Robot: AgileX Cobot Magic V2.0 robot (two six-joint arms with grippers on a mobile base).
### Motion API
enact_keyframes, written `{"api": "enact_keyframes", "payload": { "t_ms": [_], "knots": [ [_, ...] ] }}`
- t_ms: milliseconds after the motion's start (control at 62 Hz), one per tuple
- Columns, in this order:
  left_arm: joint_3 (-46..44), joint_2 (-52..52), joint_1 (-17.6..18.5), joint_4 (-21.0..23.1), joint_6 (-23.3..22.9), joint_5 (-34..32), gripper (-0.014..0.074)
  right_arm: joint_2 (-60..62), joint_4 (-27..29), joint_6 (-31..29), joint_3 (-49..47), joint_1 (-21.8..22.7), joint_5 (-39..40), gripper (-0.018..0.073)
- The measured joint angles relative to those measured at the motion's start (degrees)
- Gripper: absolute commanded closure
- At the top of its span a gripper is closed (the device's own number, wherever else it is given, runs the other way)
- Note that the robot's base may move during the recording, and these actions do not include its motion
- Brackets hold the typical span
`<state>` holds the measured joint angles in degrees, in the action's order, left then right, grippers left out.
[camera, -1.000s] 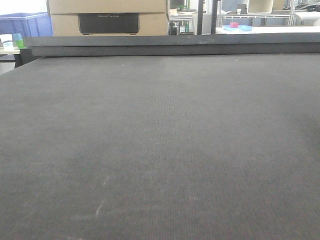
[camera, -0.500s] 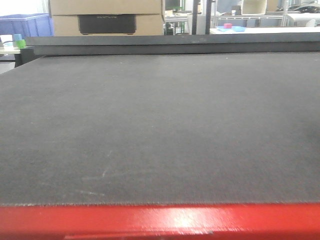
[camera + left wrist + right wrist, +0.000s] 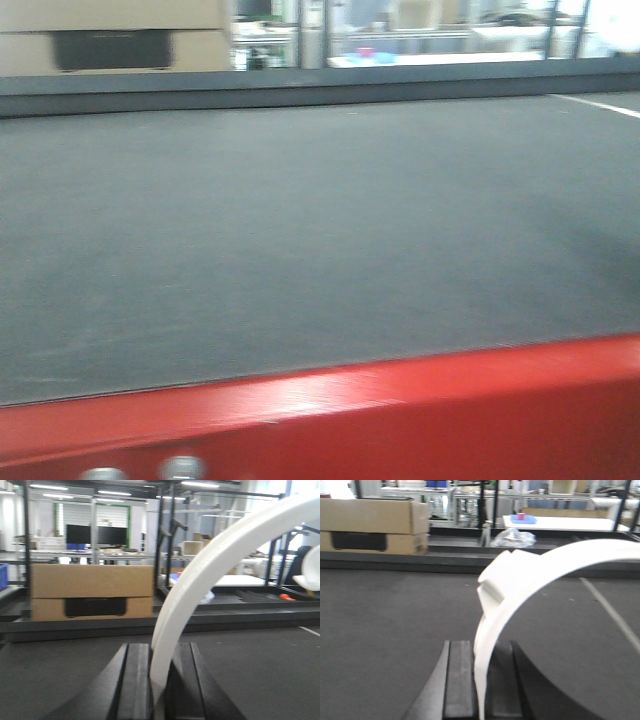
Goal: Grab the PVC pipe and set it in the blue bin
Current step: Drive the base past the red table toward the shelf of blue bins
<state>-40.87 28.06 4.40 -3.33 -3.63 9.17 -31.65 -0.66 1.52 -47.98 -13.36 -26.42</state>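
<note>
Off-white and rounded, the pipe [image 3: 312,569] shows in the left wrist view. It sits far right of the cardboard box [image 3: 90,580] and is cut off by the picture's edge, so I cannot tell what carries it.

Between the pipe and the box, the left strip [image 3: 210,560], flat and white, rises and arcs away from the box towards the upper right. It starts in the gap between the two black fingers of the left gripper [image 3: 160,652], nearer the camera than the box. The fingers stand close on either side of it, but I cannot tell whether they clamp it.

The right wrist view is much the same. The right strip [image 3: 570,555] climbs out from between the fingers of the right gripper [image 3: 482,647] and bends away from the box, with a thicker notched part low on the curve. I cannot tell the grip here either.

The dark grey bench [image 3: 300,220] stretches from the box towards the cameras. The box stands behind its far raised lip and has a black patch on its front. A thin white line [image 3: 610,615] crosses the bench well right of the box. In the blurred front view, a glossy red edge [image 3: 400,410] borders the bench on the side opposite the box. A crumpled clear bag [image 3: 512,537] lies right of the box, beyond the lip.
</note>
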Motion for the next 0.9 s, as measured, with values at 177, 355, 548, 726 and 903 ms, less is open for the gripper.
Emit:
{"api": "enact_keyframes", "payload": {
  "t_ms": [177,355,548,726,903],
  "knots": [
    [0.0,0.0,0.0,0.0,0.0,0.0,0.0707,0.0,0.0,0.0,0.0,0.0,0.0,0.0721],
    [0.0,0.0,0.0,0.0,0.0,0.0,0.0707,0.0,0.0,0.0,0.0,0.0,0.0,0.0721],
    [0.0,0.0,0.0,0.0,0.0,0.0,0.0707,0.0,0.0,0.0,0.0,0.0,0.0,0.0721],
    [0.0,0.0,0.0,0.0,0.0,0.0,0.0707,0.0,0.0,0.0,0.0,0.0,0.0,0.0721],
    [0.0,0.0,0.0,0.0,0.0,0.0,0.0707,0.0,0.0,0.0,0.0,0.0,0.0,0.0721]
  ]
}}
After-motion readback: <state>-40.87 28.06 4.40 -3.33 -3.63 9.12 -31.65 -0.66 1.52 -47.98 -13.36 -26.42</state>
